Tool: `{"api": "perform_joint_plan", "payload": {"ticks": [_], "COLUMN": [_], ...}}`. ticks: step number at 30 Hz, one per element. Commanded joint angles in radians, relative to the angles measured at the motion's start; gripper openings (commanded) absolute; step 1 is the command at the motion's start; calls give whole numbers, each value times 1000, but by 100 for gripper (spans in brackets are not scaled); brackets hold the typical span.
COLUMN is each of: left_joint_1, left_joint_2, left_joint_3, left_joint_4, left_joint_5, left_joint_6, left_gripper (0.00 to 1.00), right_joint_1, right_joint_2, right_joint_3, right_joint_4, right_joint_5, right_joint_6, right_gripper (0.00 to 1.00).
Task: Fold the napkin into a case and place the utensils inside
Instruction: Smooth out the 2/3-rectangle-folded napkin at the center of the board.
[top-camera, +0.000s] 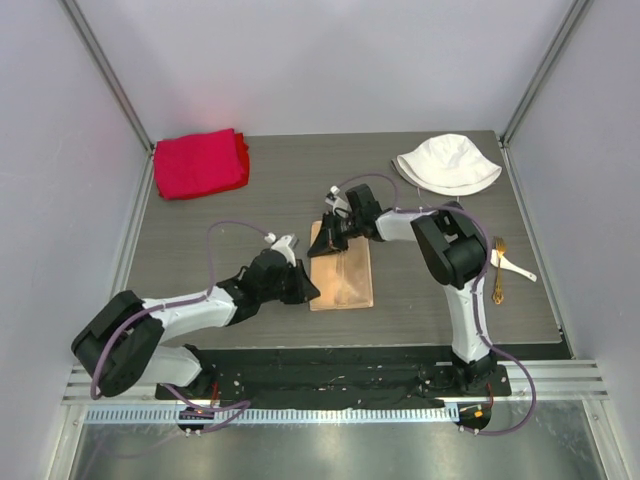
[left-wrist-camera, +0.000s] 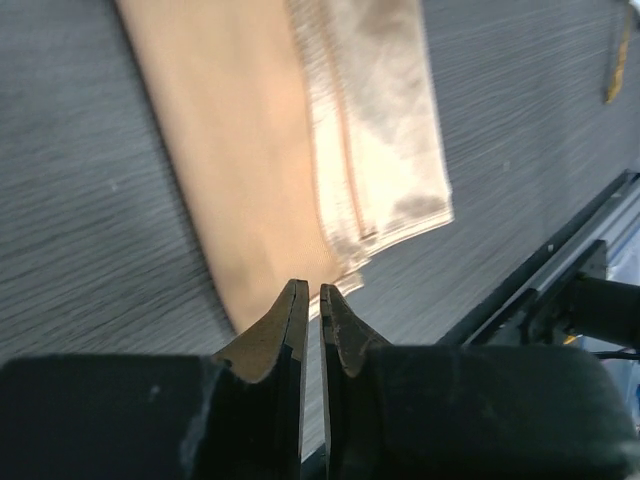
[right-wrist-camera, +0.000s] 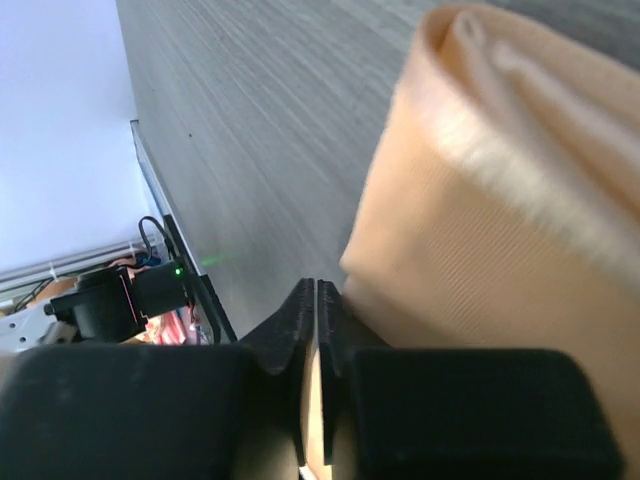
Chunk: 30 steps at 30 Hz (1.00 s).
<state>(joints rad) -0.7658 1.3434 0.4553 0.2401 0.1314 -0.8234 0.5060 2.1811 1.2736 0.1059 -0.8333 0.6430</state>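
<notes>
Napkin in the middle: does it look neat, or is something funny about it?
A little funny. The napkin is folded unevenly: the left wrist view shows its layers' ends stepped, not lined up. The gold fork and white spoon lie off to the right, not inside.

- Scanning the top view now: I read no lettering on the napkin (top-camera: 340, 272), hat (top-camera: 447, 165) or red cloth (top-camera: 200, 163).
- Both wrist views: no label, brand or number I can make out.
</notes>
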Motion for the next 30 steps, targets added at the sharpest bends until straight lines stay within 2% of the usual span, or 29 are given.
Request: {"api": "perform_joint_plan", "payload": {"ticks": [1,5,9,17,19,22,24,25,27,30], "left_joint_1": [2,3,3,-10,-16,-17,-17,-17,-18,-52], "left_joint_2": [-64,-30,16,92,68,-16,-53,-55,-23,63], "left_joint_3": [79,39,-24,-69,-43,35,121,150,239,345], "left_joint_4": [-119,-61,7,61,-19,-140,-191,-234,-237,-237], "left_joint_5": [-18,20,42,36,21,-12,-19,-19,2,16], "left_joint_6": [33,15,-2,1,42,91,109,118,133,187], "left_gripper": [13,10,9,9,9,14,17,22,27,31], "right_joint_1": [5,8,8,-63,-98,-139,-155,-167,-179,-195], "right_joint_2": [-173,-243,-288,-306,-345,-418,-457,-475,-524,-584], "right_joint_3": [4,-74,-219,-264,-246,-221,-220,-223,-244,-307], "right_joint_4": [-126,-130,-60,-64,-130,-265,-360,-389,-464,-498], "right_joint_5": [75,83,89,102,117,226,325,364,460,511], "right_joint_6": [-37,-16,-20,-51,-80,-135,-154,-160,-167,-149], "right_gripper": [14,17,17,14,14,16,24,30,35,44]}}
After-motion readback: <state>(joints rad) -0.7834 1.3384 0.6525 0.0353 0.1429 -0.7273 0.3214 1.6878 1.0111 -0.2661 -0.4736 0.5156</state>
